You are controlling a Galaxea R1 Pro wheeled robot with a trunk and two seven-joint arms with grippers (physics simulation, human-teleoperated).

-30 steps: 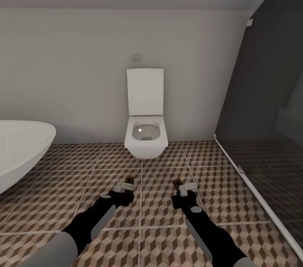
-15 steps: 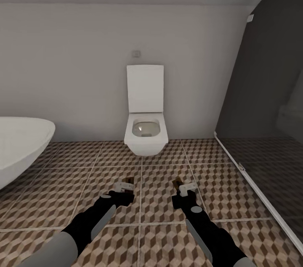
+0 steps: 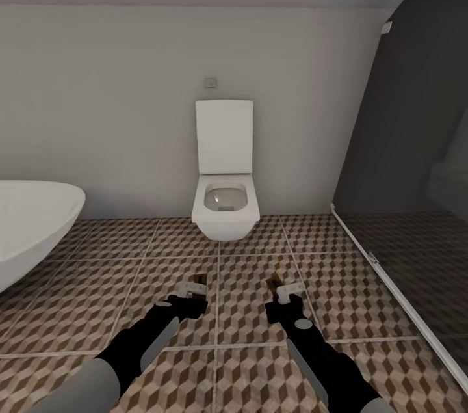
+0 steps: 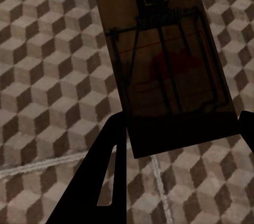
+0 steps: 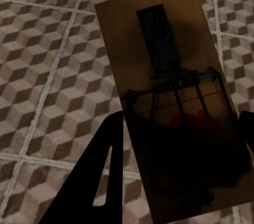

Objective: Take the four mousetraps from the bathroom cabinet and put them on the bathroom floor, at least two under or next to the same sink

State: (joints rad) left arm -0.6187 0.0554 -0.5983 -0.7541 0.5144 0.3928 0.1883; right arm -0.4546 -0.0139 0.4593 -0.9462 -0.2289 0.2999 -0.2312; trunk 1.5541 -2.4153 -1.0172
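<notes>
Each gripper holds a mousetrap above the cube-patterned bathroom floor (image 3: 247,270). My left gripper (image 3: 195,286) is shut on a tan wooden mousetrap (image 4: 164,60) with a black wire bar and a red mark. My right gripper (image 3: 281,287) is shut on a second mousetrap (image 5: 169,97) of the same kind. In the head view both traps show as small brown slivers at the fingertips, left (image 3: 202,280) and right (image 3: 273,283). The cabinet and the bathroom sink are out of view.
A white wall-hung toilet (image 3: 225,201) with its lid up stands straight ahead against the wall. A white oval bathtub (image 3: 32,224) juts in from the left. A dark glass shower stall (image 3: 409,205) with a raised sill closes off the right side.
The view shifted slightly between the earliest frame and now, with the toilet a little higher in the picture. Both arms and their mousetraps keep the same pose.
</notes>
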